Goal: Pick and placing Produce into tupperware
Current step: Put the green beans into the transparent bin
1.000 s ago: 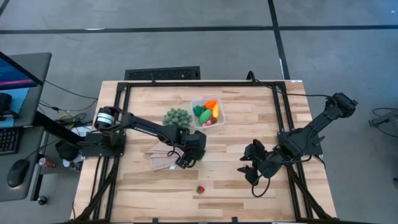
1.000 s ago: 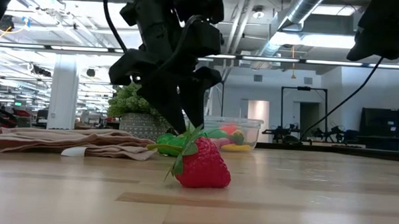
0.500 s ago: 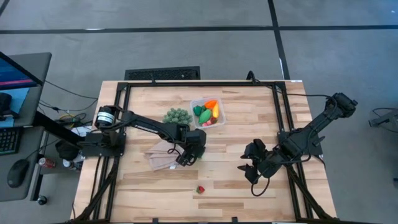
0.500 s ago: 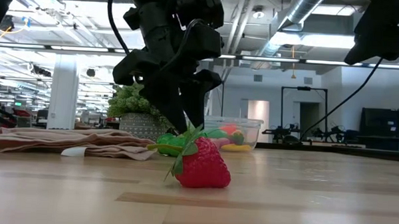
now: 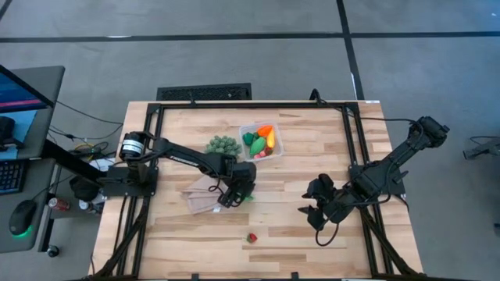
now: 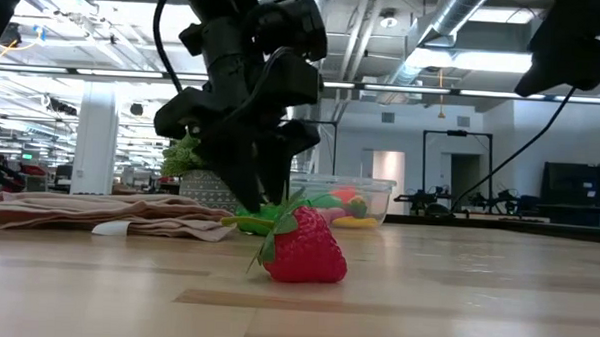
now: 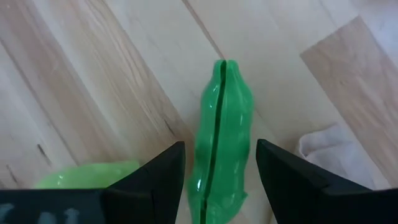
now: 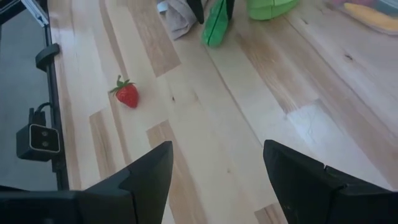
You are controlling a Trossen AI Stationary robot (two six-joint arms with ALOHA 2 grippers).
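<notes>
1. High view: left gripper (image 5: 237, 193) low over a green pod (image 5: 247, 197) beside the tan cloth (image 5: 205, 197); tupperware (image 5: 261, 143) part-filled; strawberry (image 5: 251, 237) apart.
2. Left wrist view: fingers (image 7: 163, 172) astride the pod (image 7: 219, 137), not yet pinching its midsection. Probably light, rigid, glossy, slippery.
3. Right wrist view: right gripper (image 8: 218, 177) spread, empty, waiting.

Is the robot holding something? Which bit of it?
Not yet. The left gripper straddles the green pod around its middle. The right gripper is open, holding nothing.
</notes>
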